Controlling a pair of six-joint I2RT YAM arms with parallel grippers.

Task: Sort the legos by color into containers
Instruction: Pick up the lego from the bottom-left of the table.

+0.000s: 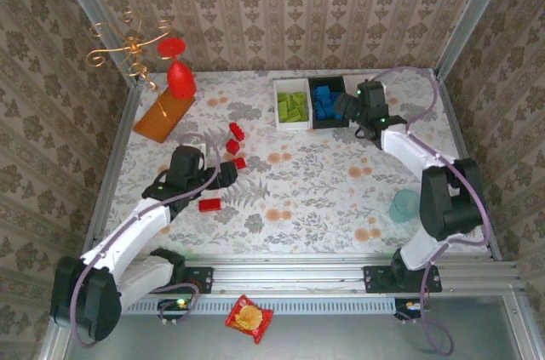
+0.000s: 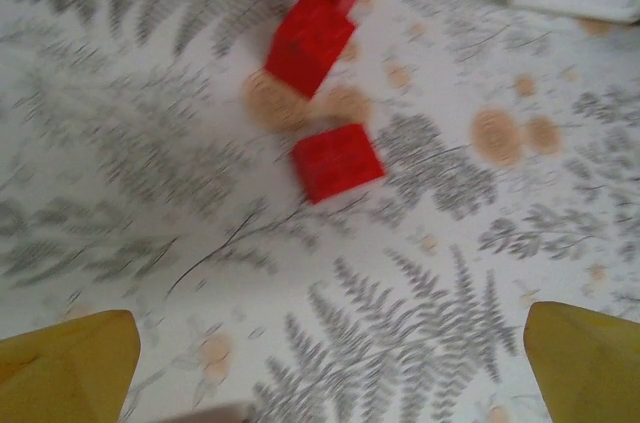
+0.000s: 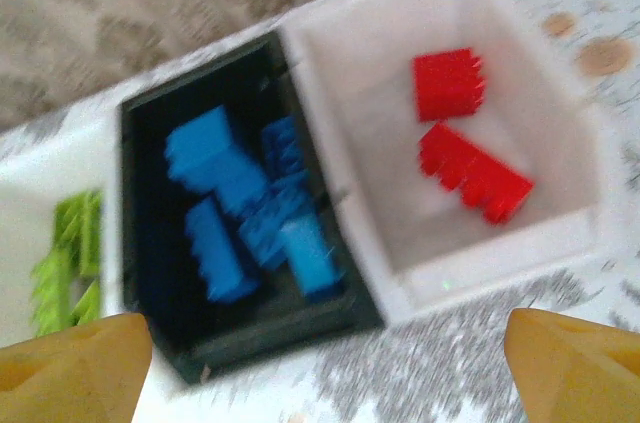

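Right wrist: right gripper (image 3: 325, 373) spread empty above red legos (image 3: 448, 83) in white bin (image 3: 500, 265); left gripper (image 2: 330, 363) spread too, loose legos (image 2: 337, 161) ahead.

A tabletop (image 1: 324, 198) covered in a white cloth printed with grey ferns and small orange blossoms fills the middle of the booth. Behind it rises a back wall (image 1: 298, 11) papered in beige damask; the same paper covers the left wall (image 1: 43, 122) and the right wall (image 1: 511, 105) flanking it. Slanting aluminium posts (image 1: 94, 15) mark its far corners. An aluminium rail (image 1: 289, 273) runs along its near edge, with a plain grey ledge (image 1: 341, 334) below that. Light is soft and even.
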